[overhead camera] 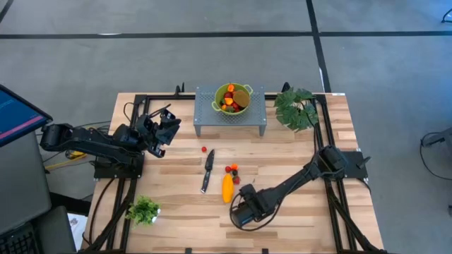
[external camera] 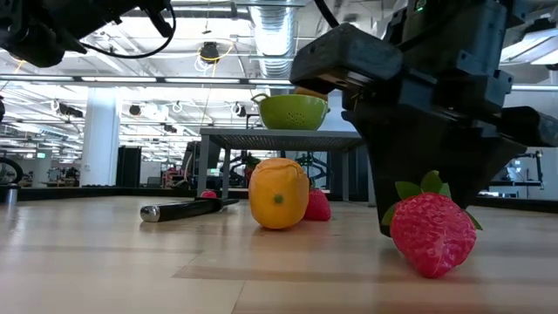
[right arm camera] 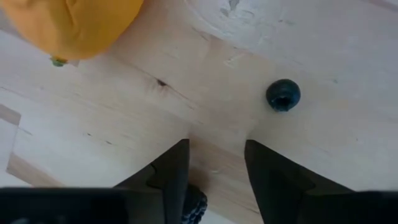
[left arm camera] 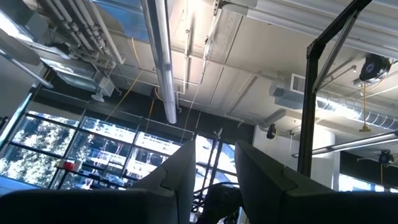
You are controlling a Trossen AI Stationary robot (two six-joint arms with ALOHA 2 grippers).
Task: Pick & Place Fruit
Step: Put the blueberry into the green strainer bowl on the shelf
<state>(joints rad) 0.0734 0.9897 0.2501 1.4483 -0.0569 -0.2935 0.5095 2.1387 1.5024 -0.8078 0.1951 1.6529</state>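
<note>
Down at the right gripper point(overhead camera: 241, 212): low over the near middle of the table point(overhead camera: 304, 219), fingers partly apart with bare wood between the tips, nothing clamped there
Right wrist view point(right arm camera: 217, 146): a dark bumpy shape sits at the inner edge of one finger; what it is, and whether it is gripped, cannot be told
Dark ball point(right arm camera: 283, 95): on the wood just beyond one fingertip, not touched; seen only from the right wrist
Strawberry point(external camera: 432, 231): lies tilted on the table right in front of the gripper's dark body in the low view; hidden from above
Yellow-orange fruit point(overhead camera: 227, 188): just left of and beyond the gripper, apart from it
Small fruits point(overhead camera: 232, 169): clustered at the yellow fruit's far end
Knife point(overhead camera: 207, 169): left of that cluster, with a lone red ball point(overhead camera: 203, 149) farther off
Green bowl point(overhead camera: 232, 98): full of fruit, on a grey stand point(overhead camera: 212, 118) at the far edge
Plants: one far right point(overhead camera: 296, 109), one near left point(overhead camera: 143, 209)
Left gripper point(overhead camera: 166, 127): raised at far left, pointing at the ceiling, fingers point(left arm camera: 186, 180) narrowly apart and empty
</note>
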